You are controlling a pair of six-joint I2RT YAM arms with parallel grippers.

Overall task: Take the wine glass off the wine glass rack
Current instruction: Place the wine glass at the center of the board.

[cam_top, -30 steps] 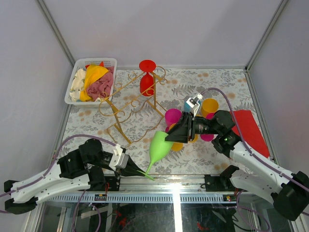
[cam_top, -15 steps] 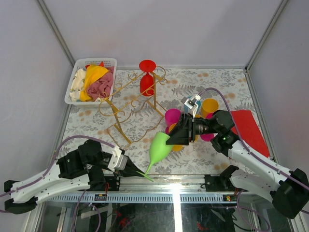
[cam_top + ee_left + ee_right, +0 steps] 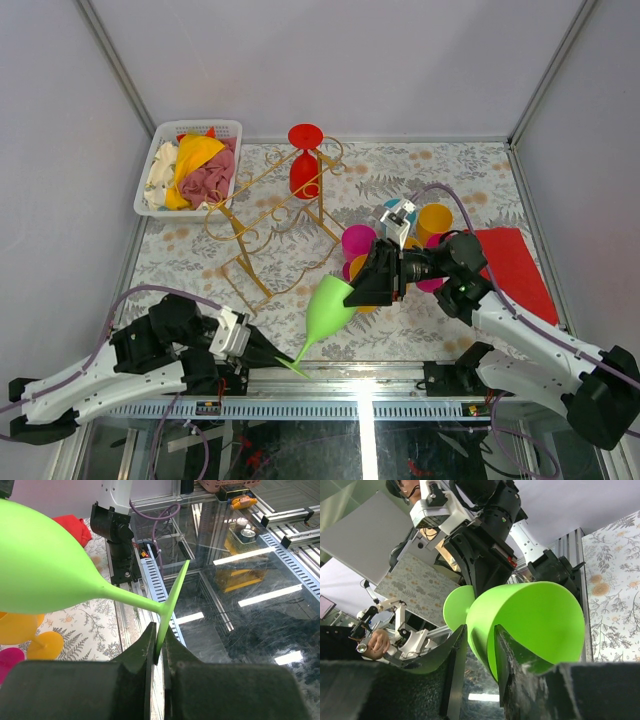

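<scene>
A bright green wine glass [image 3: 325, 310] is held in the air over the table's front edge, tilted, clear of the gold wire wine glass rack [image 3: 245, 280]. My left gripper [image 3: 285, 362] is shut on the edge of its flat foot, seen in the left wrist view [image 3: 159, 640]. My right gripper [image 3: 352, 288] straddles the bowl's rim, one finger inside and one outside, pinching the wall [image 3: 480, 640]. A red wine glass [image 3: 305, 165] hangs upside down at the rack's far end.
A white basket [image 3: 150, 175] of coloured cloths stands at the back left. Magenta [image 3: 357, 240] and yellow [image 3: 433, 220] cups stand under my right arm. A red cloth [image 3: 515, 270] lies at the right edge.
The green glass and both grippers have shifted slightly toward the front left. The left arm has drawn back toward its base, and the right gripper has followed at the rim.
</scene>
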